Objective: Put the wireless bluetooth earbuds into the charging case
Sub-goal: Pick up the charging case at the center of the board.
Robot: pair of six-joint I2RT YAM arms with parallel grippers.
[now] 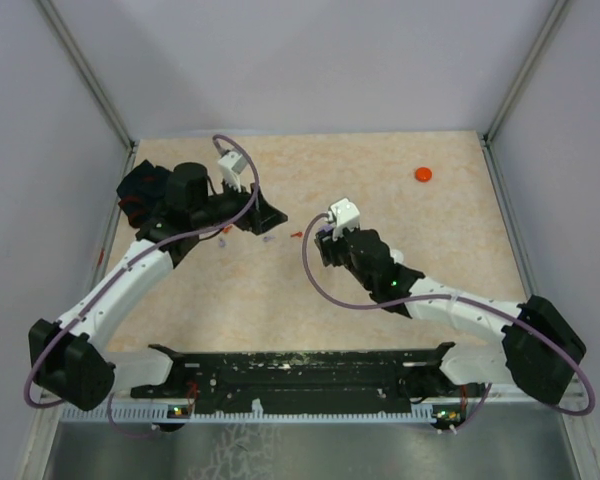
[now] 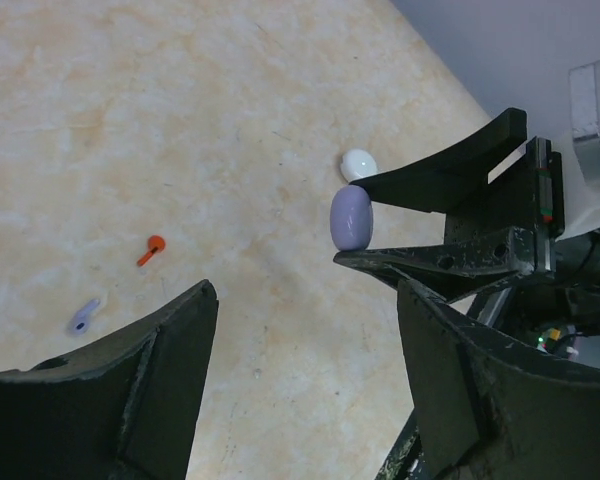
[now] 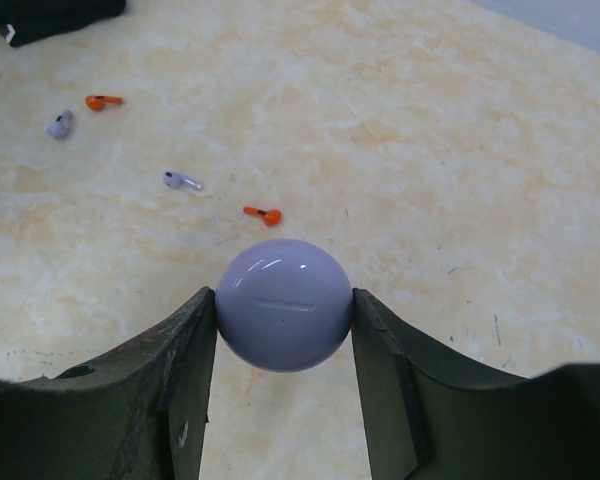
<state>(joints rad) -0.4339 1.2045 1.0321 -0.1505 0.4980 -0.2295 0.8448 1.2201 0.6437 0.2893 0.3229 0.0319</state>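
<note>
1. The right tool [image 3: 285, 312] is clamped on the charging case [image 3: 283, 285], a pale purple rounded shell pinched between both fingers. It seems to be held clear of the counter [image 3: 450, 150]. A fine seam runs across its face and no opening shows, so I judge the lid to be shut.
2. The left tool [image 2: 305, 292] stands wide with nothing between its fingers. It hovers near the case, facing it.
3. As far as can be seen, no earbud is in the case. In the right wrist view, four lie loose on the counter beyond it.
   - The near orange earbud [image 3: 264, 214] is just past the case.
   - The near purple earbud [image 3: 181, 180] is a little farther off, to the left.
   - The far orange earbud [image 3: 97, 101] and the far purple earbud [image 3: 60, 124] lie side by side, well apart from the case.
4. In the left wrist view, a white rounded thing [image 2: 358, 164] lies on the counter just behind the case. I cannot tell what it is.
5. A black cloth [image 3: 40, 12] lies beyond the far pair, farthest from the case. An orange disc [image 1: 423, 174] sits well apart from the case, on the side away from the earbuds. Neither looks to be part of the job.
6. My reading is that the task is barely begun.
   - Done: the case is gripped and presented.
   - Left: open the lid, pick up the earbuds one at a time, and seat each in the case.
   - The purple earbuds seem the likeliest match for this case.
</note>
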